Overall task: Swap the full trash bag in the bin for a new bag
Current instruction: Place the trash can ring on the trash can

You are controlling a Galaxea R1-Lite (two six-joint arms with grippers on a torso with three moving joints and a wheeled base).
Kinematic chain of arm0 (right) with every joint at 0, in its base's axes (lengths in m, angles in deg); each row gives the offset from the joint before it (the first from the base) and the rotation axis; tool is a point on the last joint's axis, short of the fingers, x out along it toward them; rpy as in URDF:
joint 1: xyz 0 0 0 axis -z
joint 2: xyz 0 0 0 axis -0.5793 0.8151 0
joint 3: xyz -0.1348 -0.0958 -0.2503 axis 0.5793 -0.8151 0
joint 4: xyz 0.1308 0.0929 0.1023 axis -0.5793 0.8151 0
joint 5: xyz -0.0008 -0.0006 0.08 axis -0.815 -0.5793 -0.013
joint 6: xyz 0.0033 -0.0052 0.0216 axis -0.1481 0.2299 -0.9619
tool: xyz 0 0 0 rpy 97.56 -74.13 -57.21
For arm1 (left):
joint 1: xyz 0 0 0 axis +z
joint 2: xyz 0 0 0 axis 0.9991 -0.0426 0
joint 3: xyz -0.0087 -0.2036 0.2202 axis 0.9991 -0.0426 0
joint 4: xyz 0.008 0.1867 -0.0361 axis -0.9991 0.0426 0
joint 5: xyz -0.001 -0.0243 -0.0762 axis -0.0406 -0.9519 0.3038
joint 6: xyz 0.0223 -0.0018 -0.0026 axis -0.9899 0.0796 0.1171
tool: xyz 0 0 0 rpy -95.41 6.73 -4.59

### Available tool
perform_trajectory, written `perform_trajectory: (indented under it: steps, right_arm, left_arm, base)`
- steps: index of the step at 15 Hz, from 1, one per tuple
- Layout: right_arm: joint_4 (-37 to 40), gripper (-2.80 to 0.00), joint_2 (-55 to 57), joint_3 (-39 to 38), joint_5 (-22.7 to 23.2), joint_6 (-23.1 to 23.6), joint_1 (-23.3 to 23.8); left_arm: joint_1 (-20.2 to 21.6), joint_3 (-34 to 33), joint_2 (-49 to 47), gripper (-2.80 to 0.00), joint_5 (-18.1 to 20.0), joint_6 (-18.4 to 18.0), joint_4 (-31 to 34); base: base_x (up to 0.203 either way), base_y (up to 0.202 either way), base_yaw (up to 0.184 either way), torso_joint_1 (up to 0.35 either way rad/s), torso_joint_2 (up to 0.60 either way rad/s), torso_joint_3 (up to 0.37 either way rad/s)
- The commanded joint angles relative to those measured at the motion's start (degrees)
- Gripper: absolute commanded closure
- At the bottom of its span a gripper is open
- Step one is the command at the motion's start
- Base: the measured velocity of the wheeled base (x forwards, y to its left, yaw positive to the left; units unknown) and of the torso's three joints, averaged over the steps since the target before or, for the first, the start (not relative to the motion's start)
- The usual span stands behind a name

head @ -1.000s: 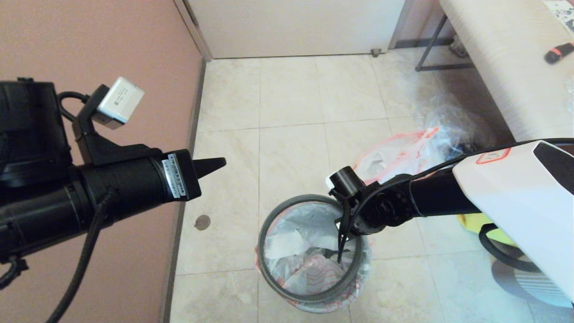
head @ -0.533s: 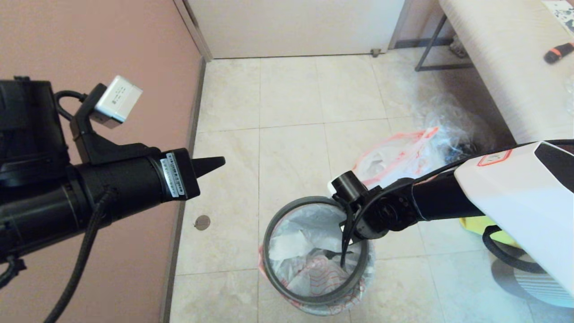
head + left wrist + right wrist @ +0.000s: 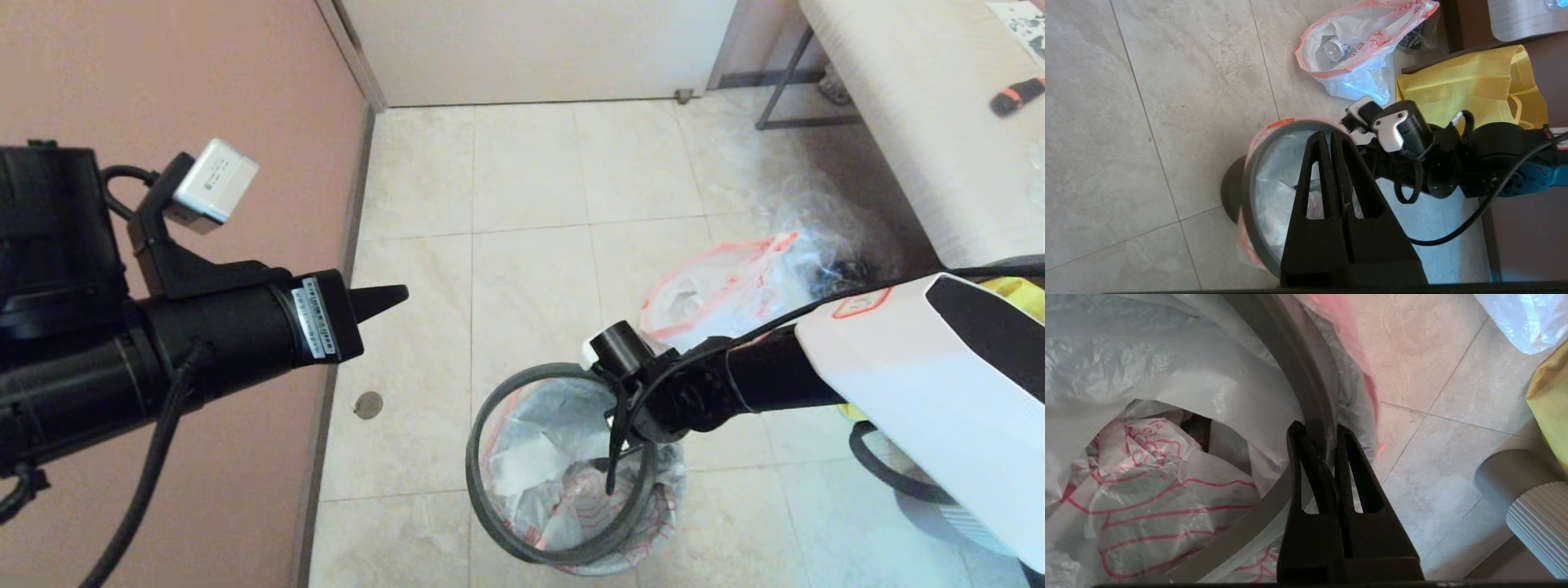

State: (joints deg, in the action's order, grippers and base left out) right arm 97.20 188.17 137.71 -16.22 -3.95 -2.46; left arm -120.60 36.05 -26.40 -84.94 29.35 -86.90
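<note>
The black bin (image 3: pixel 1231 200) stands on the tiled floor, lined by the white new bag (image 3: pixel 1147 490) with red line drawings; the bag's edge hangs outside. The dark-grey rim ring (image 3: pixel 539 372) lies tilted over the bin's mouth. My right gripper (image 3: pixel 1318 428) reaches down at the bin's right side and is shut on the ring, which passes between its fingers. The full trash bag (image 3: pixel 718 286), pink-rimmed with a bottle showing, lies on the floor behind the bin. My left gripper (image 3: pixel 384 300) hangs high at the left, shut and empty.
A yellow bag (image 3: pixel 1470 85) lies right of the bin, under my right arm. A clear plastic bag (image 3: pixel 816 220) sits behind the full one. The pink wall (image 3: pixel 163 82) runs along the left, and a pale table (image 3: pixel 922 106) stands at the far right.
My right gripper carried the ring a little right, then back left. The ring now sits more tilted and overhangs the bin's left side. The left arm has hardly moved.
</note>
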Motion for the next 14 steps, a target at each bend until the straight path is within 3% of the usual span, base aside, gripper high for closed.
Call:
perform_trajectory:
  steps: [1,14]
  right_arm:
    - [0.1,0.00,0.6,0.1,-0.3,0.0,0.1]
    - [0.0,0.00,-4.3,-5.0,-5.3,0.0,-0.9]
  left_arm:
    - [0.0,0.0,-0.1,0.00,0.0,0.2,-0.1]
    - [0.3,0.2,0.1,0.00,0.0,0.1,-0.1]
  base:
    - [0.000,0.000,0.000,0.000,0.00,0.000]
    - [0.000,0.000,0.000,0.000,0.00,0.000]
